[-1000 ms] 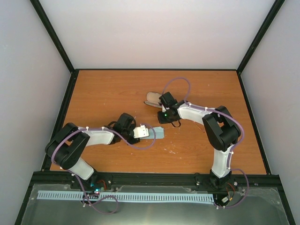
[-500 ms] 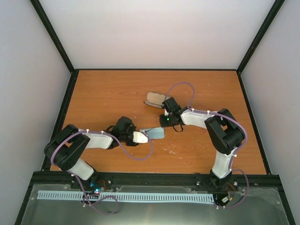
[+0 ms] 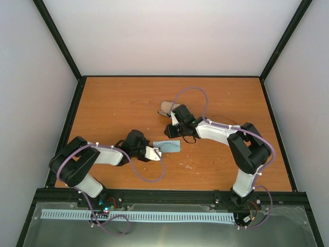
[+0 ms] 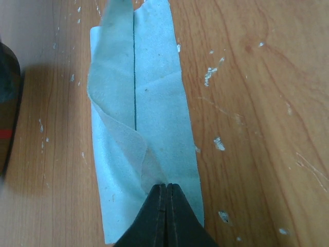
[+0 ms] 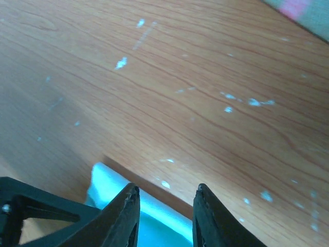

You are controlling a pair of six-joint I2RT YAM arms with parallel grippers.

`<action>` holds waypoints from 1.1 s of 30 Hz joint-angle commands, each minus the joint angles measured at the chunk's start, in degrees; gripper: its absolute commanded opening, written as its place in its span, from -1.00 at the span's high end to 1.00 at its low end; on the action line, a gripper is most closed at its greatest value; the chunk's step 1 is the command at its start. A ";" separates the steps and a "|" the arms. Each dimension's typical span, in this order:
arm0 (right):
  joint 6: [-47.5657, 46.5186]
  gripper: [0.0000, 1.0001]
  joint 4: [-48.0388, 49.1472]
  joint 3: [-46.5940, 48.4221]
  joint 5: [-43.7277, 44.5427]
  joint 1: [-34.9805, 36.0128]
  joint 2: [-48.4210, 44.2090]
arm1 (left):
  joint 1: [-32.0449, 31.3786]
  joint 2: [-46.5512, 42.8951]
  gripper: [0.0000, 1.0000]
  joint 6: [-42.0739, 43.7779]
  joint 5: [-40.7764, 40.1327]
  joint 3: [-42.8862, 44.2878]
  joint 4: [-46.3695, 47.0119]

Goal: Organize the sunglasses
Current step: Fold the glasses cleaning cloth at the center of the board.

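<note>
The sunglasses cannot be made out in any view. A pale blue cloth point(image 4: 144, 103) lies folded into a long strip on the table, also seen as cloth point(image 3: 168, 146) between the two arms. My left gripper point(image 4: 166, 186) is shut on the cloth's near end, and a fold rises into its tips; from above the left gripper point(image 3: 157, 152) sits just left of the cloth. My right gripper point(image 5: 167, 189) is open just above the cloth's point(image 5: 154, 211) edge with nothing between its fingers. From above the right gripper point(image 3: 175, 135) hangs by the cloth's far side.
A brown oblong case point(image 3: 167, 107) lies behind the right wrist, near the table's middle. A dark body with a red mark point(image 4: 6, 118) shows at the left edge of the left wrist view. The wooden tabletop point(image 3: 118, 103) is flecked with white specks.
My right gripper has opened and shifted left toward the case. My left gripper has stayed in place, still pinching the cloth.
</note>
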 commanded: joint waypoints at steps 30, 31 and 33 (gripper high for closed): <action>-10.11 0.14 -16.82 1.68 7.85 -2.84 -2.84 | 2.38 -18.52 -0.73 -31.26 7.99 17.48 -39.98; -11.06 0.14 -17.36 2.00 7.71 -2.84 -2.49 | 4.16 -17.54 -0.65 -33.11 8.91 18.87 -41.17; -12.71 0.14 -18.15 2.44 6.99 -2.88 -2.10 | 8.71 -13.58 -0.33 -37.31 11.14 22.33 -43.97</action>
